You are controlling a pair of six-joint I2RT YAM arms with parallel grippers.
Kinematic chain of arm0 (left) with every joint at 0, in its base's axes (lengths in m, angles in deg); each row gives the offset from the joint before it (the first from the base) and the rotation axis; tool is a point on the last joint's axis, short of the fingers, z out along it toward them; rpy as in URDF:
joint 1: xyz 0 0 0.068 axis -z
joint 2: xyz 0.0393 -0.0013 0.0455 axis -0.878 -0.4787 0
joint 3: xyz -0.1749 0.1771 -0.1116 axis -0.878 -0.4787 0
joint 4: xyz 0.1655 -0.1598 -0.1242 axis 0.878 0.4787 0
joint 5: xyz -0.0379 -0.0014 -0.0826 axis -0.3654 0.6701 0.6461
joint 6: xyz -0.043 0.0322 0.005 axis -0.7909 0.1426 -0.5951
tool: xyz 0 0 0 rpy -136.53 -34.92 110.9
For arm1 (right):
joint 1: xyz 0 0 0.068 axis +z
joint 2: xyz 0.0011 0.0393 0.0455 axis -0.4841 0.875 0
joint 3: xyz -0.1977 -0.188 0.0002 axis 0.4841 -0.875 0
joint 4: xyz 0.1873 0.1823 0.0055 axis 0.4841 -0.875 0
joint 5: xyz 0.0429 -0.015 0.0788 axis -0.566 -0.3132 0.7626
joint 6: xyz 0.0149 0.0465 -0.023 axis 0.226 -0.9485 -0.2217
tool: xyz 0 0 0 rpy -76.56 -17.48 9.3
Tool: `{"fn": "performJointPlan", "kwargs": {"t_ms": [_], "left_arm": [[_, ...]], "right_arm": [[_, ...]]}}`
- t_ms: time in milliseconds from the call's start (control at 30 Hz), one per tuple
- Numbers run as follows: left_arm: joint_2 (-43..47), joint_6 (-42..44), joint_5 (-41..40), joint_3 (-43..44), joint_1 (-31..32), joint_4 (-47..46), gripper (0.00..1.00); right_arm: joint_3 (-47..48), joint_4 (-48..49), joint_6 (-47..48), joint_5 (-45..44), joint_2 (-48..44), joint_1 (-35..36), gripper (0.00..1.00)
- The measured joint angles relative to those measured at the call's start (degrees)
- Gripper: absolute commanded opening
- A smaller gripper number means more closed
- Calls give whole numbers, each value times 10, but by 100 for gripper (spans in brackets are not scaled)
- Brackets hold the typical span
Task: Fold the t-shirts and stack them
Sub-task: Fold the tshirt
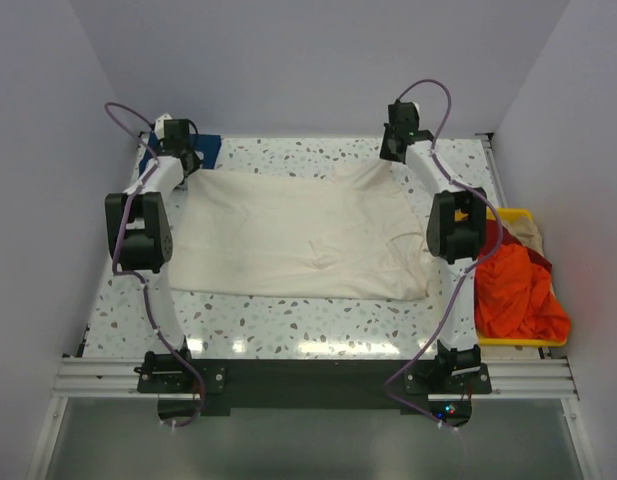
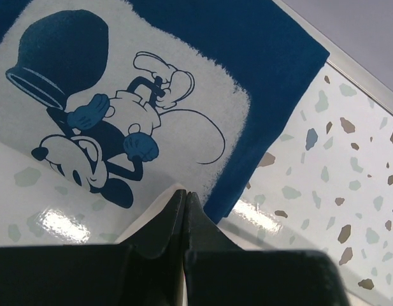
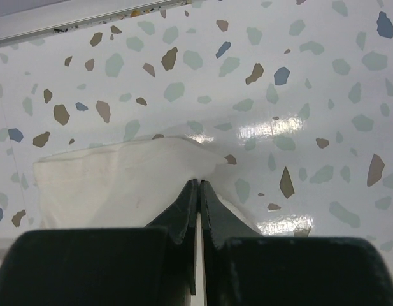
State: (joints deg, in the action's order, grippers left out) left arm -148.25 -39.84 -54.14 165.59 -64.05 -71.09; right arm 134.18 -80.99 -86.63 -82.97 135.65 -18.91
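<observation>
At least three shirts fill the yellow plastic bin (image 1: 515,213) at the right edge of the speckled terrazzo worktop (image 1: 288,320). A crumpled orange-red cloth t-shirt (image 1: 518,295) spills over the bin's near half. A beige cloth t-shirt (image 1: 528,235) is bunched at its far end.

The large plain cream cloth t-shirt (image 1: 298,235) lies spread flat across the middle of the worktop, with a few soft creases near its centre. Its two far corners are drawn up towards the arms.

The right jaws are pressed together on a far corner of the cream shirt. In the right wrist view, a peak of pale cloth (image 3: 113,188) meets the fingertips. The left jaws are likewise closed at the shirt's far-left corner, with a sliver of cream cloth at their tips.

Just beyond the left jaws, in the far-left corner of the worktop, lies the navy blue cloth t-shirt with a white cartoon-mouse print (image 2: 266,57). It lies flat, and from above (image 1: 206,148) the left arm partly hides it.

A bare band of worktop runs between the cream shirt's near hem and the near edge where the arm bases are bolted. A narrower bare strip lies along the far side, bounded by a metal rail (image 3: 69,19). On the right, the cream shirt's side comes near the bin. Pale walls (image 1: 318,60) enclose the left, far and right sides.
</observation>
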Motion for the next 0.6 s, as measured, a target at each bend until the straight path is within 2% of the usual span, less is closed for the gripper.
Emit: {"fn": "performJointPlan", "kwargs": {"t_ms": [200, 400, 600], "left_arm": [[-6, 1, 10, 1, -8, 0, 0], [-3, 1, 17, -11, -10, -4, 0], [31, 1, 16, -68, -16, -9, 0]], "right_arm": [[-39, 6, 2, 1, -40, 0, 0], [-151, 10, -11, 1, -138, 0, 0], [-276, 20, -43, 5, -246, 0, 0]]}}
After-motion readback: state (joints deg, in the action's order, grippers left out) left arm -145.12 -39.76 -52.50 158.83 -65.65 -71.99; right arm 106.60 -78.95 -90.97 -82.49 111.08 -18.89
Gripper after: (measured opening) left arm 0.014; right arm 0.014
